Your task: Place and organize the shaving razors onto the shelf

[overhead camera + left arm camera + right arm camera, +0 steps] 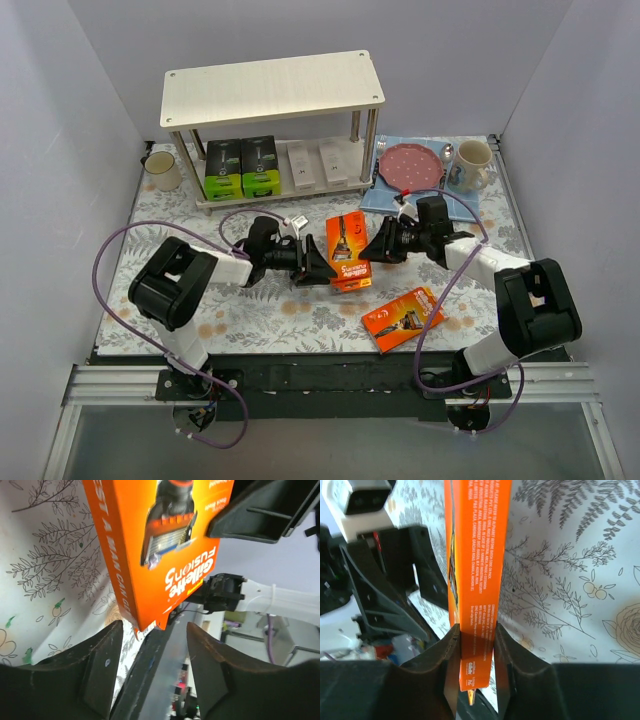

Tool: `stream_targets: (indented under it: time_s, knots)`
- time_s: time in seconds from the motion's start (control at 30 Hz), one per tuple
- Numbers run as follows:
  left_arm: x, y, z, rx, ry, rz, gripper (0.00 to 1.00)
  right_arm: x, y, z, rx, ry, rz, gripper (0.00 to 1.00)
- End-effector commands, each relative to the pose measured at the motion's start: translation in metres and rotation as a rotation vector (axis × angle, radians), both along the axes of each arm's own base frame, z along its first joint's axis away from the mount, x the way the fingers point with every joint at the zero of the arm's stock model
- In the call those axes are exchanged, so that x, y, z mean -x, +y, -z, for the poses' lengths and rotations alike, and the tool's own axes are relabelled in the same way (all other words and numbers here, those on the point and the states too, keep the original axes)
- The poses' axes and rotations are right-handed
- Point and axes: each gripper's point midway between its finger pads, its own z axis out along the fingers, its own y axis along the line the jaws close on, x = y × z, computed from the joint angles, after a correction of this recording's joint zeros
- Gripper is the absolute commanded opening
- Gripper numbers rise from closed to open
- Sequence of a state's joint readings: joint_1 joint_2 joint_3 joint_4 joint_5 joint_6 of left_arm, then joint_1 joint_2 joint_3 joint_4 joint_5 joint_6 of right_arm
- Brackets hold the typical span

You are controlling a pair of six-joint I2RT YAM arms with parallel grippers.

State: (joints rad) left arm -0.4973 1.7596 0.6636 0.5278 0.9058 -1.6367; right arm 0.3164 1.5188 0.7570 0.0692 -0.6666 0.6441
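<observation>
The shelf [270, 88] stands at the back. Its lower board holds two black-and-green packs [241, 168] and two white boxes [316, 164]. One orange razor pack [349, 252] is held up in the air over mid-table. My right gripper [380, 245] is shut on its narrow side; in the right wrist view the pack [477, 555] sits clamped between the fingers [476, 632]. My left gripper [318, 266] is open just left of the pack; in the left wrist view the pack [165, 540] hangs ahead of the spread fingers [154, 630], not between them. A second orange pack [402, 318] lies flat near the front.
A blue mat [455, 203] with a red plate [410, 165] and a spoon lies at the back right, with a mug [472, 165] beside it. Another mug [162, 170] stands left of the shelf. White walls close in three sides.
</observation>
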Motion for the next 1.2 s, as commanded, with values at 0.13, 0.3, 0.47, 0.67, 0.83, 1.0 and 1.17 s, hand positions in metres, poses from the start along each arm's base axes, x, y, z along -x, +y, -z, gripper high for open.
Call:
stream_targets:
  time_s: [0.13, 0.3, 0.47, 0.67, 0.83, 1.0, 1.17]
  knots:
    - [0.017, 0.016, -0.051, -0.018, -0.299, 0.15, 0.56, 0.0, 0.001, -0.058, 0.04, -0.323, -0.206, 0.27]
    - [0.031, 0.047, -0.078, -0.111, -0.54, 0.265, 0.56, -0.007, 0.006, -0.098, 0.017, -0.427, -0.282, 0.22]
    - [0.035, 0.081, -0.097, -0.278, -0.77, 0.252, 0.57, -0.039, 0.022, -0.174, -0.1, -0.648, -0.313, 0.22]
    - [0.024, 0.111, -0.106, -0.395, -0.859, 0.212, 0.57, -0.09, 0.035, -0.27, -0.156, -0.857, -0.258, 0.26]
    - [-0.01, 0.119, -0.123, -0.408, -0.89, 0.113, 0.57, -0.142, 0.039, -0.328, -0.183, -0.981, -0.164, 0.24]
    - [-0.028, 0.124, -0.126, -0.432, -0.892, 0.105, 0.58, -0.184, 0.046, -0.354, -0.222, -1.085, -0.113, 0.24]
    - [-0.041, 0.129, -0.135, -0.484, -0.927, 0.109, 0.59, -0.216, 0.046, -0.357, -0.247, -1.08, -0.033, 0.26]
